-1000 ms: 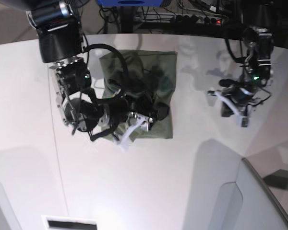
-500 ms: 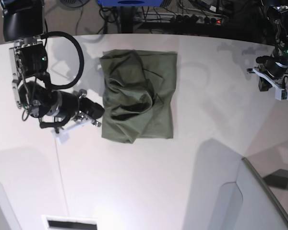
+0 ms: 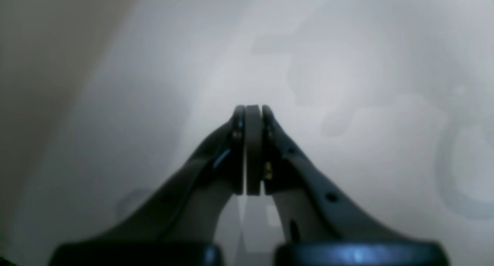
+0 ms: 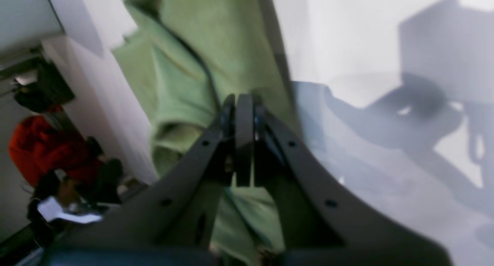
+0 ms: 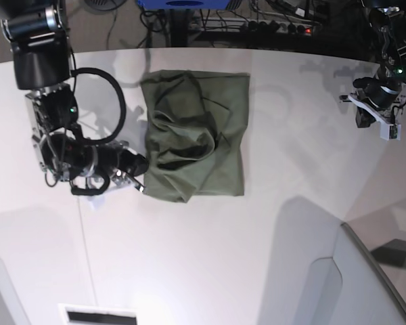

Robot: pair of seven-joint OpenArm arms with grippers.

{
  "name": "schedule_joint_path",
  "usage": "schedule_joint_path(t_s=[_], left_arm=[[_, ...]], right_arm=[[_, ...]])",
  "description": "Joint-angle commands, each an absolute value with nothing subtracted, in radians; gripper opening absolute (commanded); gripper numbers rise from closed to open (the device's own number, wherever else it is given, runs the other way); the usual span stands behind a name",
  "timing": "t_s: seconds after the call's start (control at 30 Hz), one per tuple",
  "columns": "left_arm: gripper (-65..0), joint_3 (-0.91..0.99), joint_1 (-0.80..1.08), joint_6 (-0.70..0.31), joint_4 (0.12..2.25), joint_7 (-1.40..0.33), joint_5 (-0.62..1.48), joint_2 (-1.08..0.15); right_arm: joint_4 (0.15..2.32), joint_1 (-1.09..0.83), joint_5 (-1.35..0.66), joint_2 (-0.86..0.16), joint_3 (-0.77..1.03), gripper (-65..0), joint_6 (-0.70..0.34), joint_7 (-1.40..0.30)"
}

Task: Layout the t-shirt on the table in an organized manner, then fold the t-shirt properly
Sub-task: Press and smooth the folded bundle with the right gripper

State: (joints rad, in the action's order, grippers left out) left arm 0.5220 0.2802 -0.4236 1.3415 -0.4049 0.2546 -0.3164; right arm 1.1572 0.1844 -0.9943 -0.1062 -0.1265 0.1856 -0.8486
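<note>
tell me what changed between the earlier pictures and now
The right hand lifted off the t-shirt, swung out to its side, then came back to the shirt's near corner, now shut. The left hand pulled away toward the table edge, shut throughout. The shirt stays bunched in the same spot.

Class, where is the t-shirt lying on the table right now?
In the base view, the t-shirt lies bunched on the table, centre-left near the far edge, the right gripper at its left edge.

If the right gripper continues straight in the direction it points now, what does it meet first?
Most likely the t-shirt: the shut right gripper points at its near edge, almost touching. How high it sits above the table is unclear.
</note>
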Motion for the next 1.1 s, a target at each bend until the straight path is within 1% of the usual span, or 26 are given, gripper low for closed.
schedule_joint_path(t_s=[0.0, 0.33, 0.4, 0.53, 0.7, 0.8, 0.87, 0.9, 0.97, 1.0, 1.03, 1.07], left_arm=[[-65.0, 0.529, 0.275, -0.426, 1.356, -0.384, 0.263, -0.335], [-65.0, 0.532, 0.278, -0.426, 1.354, -0.381, 0.263, -0.335], [-65.0, 0.532, 0.278, -0.426, 1.354, -0.381, 0.263, -0.335], [-65.0, 0.535, 0.28, -0.426, 1.354, -0.381, 0.263, -0.335], [-65.0, 0.533, 0.28, -0.426, 1.354, -0.381, 0.263, -0.335], [-65.0, 0.532, 0.28, -0.426, 1.354, -0.381, 0.263, -0.335], [-65.0, 0.532, 0.28, -0.426, 1.353, -0.381, 0.263, -0.335], [-65.0, 0.532, 0.28, -0.426, 1.353, -0.381, 0.263, -0.335], [-65.0, 0.535, 0.28, -0.426, 1.353, -0.381, 0.263, -0.335], [-65.0, 0.535, 0.28, -0.426, 1.353, -0.381, 0.263, -0.335], [-65.0, 0.536, 0.28, -0.426, 1.346, -0.381, 0.263, -0.335], [-65.0, 0.536, 0.28, -0.426, 1.336, -0.381, 0.263, -0.335]], right_arm=[[1.158, 0.214, -1.013, -0.107, -0.125, -64.8, 0.176, -0.846], [1.038, 0.3, -1.015, -0.019, -0.335, -64.8, 0.174, -0.754], [1.036, 0.318, -1.015, 0.008, -0.377, -64.8, 0.174, -0.743], [1.032, 0.36, -1.015, 0.03, -0.446, -64.8, 0.174, -0.71], [1.017, 0.427, -1.015, 0.05, -0.558, -64.4, 0.174, -0.604], [0.997, 0.458, -1.02, 0.076, -0.593, -64.5, 0.173, -0.581], [1.01, 0.469, -1.02, 0.076, -0.598, -64.8, 0.151, -0.608], [1.04, 0.469, -1.015, 0.071, -0.596, -64.8, 0.122, -0.644], [1.141, 0.461, -1.015, 0.013, -0.588, -65.0, 0.105, -0.722], [1.199, 0.447, -1.017, -0.016, -0.588, -65.0, 0.13, -0.748], [1.265, 0.417, -1.018, -0.053, -0.585, -65.0, 0.182, -0.765], [1.333, 0.387, -1.02, -0.091, -0.567, -65.0, 0.26, -0.773]])
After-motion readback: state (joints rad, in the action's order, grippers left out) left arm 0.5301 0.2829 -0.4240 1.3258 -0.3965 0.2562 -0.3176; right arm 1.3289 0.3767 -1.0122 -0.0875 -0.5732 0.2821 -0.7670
